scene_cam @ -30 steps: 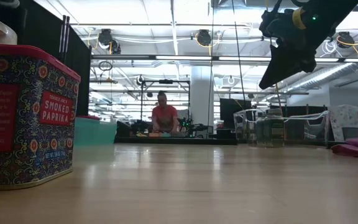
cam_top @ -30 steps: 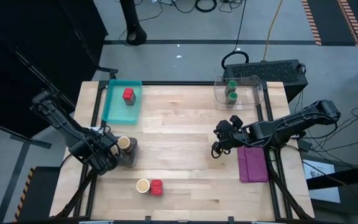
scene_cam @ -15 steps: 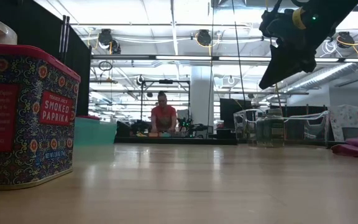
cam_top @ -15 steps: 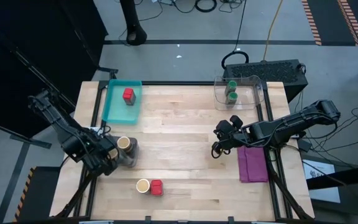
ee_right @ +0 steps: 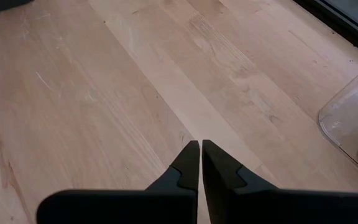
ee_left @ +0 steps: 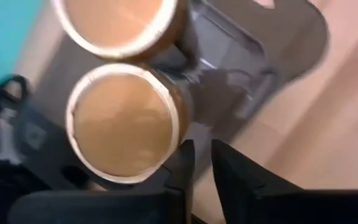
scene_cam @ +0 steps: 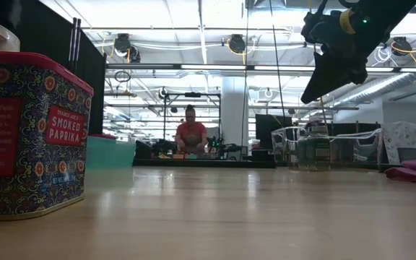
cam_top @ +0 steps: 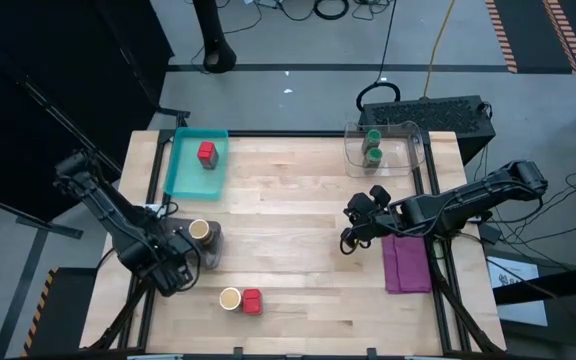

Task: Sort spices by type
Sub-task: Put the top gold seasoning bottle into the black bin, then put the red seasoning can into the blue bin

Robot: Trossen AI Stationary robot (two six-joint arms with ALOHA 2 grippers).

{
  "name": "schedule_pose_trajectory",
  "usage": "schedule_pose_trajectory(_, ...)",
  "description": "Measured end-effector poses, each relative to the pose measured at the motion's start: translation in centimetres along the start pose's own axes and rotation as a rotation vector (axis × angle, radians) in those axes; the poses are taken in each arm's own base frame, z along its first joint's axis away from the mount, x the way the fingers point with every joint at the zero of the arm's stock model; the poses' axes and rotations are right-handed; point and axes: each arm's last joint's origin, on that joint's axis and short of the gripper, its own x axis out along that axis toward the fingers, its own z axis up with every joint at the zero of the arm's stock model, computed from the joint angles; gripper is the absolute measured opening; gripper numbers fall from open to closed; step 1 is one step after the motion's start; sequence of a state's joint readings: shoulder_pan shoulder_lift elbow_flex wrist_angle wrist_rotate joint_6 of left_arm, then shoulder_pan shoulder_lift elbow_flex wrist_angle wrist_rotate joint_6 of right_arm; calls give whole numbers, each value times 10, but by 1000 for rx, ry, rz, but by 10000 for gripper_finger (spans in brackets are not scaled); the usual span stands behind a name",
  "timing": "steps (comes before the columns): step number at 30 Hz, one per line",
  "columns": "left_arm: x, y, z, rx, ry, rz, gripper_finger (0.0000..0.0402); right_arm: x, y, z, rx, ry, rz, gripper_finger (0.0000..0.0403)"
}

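Observation:
Two tan spice jars with cream tops [ee_left: 123,118] [ee_left: 117,18] stand side by side on a grey holder [ee_left: 260,68]. My left gripper [ee_left: 201,152] points down right beside the nearer one, its fingers almost together with nothing between them. In the high view one of these jars [cam_top: 200,230] shows next to my left gripper [cam_top: 180,262]. A third tan jar [cam_top: 230,298] and a red jar [cam_top: 252,301] stand near the front edge. Another red jar [cam_top: 206,152] sits in the teal tray [cam_top: 190,180]. My right gripper [cam_top: 347,240] hangs shut above the bare table. My left gripper's one finger [ee_left: 184,163] stands close against the side of the nearer tan jar [ee_left: 178,124]. I cannot tell whether it touches the jar.
Two green-lidded jars [cam_top: 372,148] stand in a clear container [cam_top: 408,135] at the back right. A purple cloth [cam_top: 406,262] lies at the right edge. Bare wood lies across the table's middle. People show in the room beyond the table.
My left gripper has gone a little toward the table's near edge, away from the tan jar on the grey holder, and has rolled slightly. The jars have kept their places.

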State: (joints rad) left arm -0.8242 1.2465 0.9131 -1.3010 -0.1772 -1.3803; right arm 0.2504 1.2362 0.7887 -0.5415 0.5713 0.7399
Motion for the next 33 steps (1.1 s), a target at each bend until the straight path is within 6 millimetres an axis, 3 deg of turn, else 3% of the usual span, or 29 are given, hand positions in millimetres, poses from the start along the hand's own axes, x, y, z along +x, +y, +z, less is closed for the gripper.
schedule_pose_trajectory(5, 2, 4, 1, -10, -46, 88, 38, 0, 0, 0, 0, 0, 0, 0)
schedule_pose_trajectory(16, 0, 12, 0, -94, -55, 173, 36, 0, 0, 0, 0, 0, 0, 0)
schedule_pose_trajectory(23, -29, 1, 7, -110, -97, 46, 36, 0, 0, 0, 0, 0, 0, 0)
schedule_pose_trajectory(28, -63, -17, 18, 10, -348, -147, 36, 0, 0, 0, 0, 0, 0, 0)
schedule_pose_trajectory(33, -92, -43, 35, 249, -810, -225, 36, 0, 0, 0, 0, 0, 0, 0)
